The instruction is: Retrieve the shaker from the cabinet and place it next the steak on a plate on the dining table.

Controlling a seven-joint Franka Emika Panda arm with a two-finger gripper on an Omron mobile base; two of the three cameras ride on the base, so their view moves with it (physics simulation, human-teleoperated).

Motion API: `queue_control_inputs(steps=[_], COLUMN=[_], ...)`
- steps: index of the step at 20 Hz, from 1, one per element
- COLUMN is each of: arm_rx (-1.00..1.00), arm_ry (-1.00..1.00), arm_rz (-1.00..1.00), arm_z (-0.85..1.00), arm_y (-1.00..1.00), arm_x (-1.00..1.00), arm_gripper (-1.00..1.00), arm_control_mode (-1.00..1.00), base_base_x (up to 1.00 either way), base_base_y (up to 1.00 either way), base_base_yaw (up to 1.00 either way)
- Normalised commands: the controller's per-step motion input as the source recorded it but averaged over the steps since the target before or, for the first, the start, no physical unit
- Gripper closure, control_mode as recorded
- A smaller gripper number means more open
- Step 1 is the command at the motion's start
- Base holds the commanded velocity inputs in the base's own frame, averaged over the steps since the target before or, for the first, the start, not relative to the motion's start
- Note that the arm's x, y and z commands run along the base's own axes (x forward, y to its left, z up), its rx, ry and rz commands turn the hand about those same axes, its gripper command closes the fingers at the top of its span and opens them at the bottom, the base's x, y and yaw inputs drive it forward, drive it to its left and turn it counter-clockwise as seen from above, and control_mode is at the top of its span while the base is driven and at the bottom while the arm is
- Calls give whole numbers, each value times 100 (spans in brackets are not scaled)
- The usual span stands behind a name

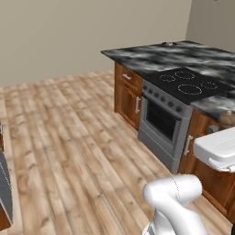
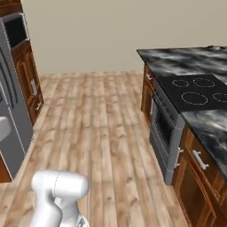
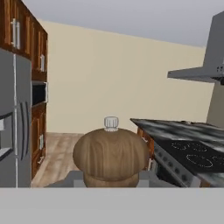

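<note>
The brown wooden shaker (image 3: 111,157) looms close in the hand view, its rounded top capped by a small pale knob. It sits between the jaws of my gripper (image 3: 111,181), which is shut on it, and the wood hides most of the fingers. In the left base view a brown rounded shape (image 1: 227,118) just past my white hand at the right edge looks like the same shaker. What may be the steak on its plate is small at the far end of the marbled counter.
A marbled counter (image 1: 151,55) with a black cooktop (image 1: 190,85) and steel oven (image 2: 166,133) runs along the right. A grey fridge (image 3: 13,122) and reddish-brown cabinets (image 3: 17,26) stand on the left. Wood floor (image 2: 97,124) lies open between them.
</note>
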Motion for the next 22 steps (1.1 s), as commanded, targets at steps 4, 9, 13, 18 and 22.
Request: queue_control_inputs(steps=[4, 9, 13, 18, 22], arm_rx=[0, 0, 0, 0, 0], arm_ry=[0, 0, 0, 0, 0], arm_rz=[0, 0, 0, 0, 0], arm_z=[0, 0, 0, 0, 0], arm_y=[0, 0, 0, 0, 0], arm_x=[0, 0, 0, 0, 0], arm_gripper=[100, 100, 100, 100, 100], arm_control_mode=[100, 100, 100, 100, 100], base_base_x=[100, 100, 100, 100, 100], base_base_y=[11, 0, 0, 0, -5], base_base_yaw=[2, 0, 0, 0, 9])
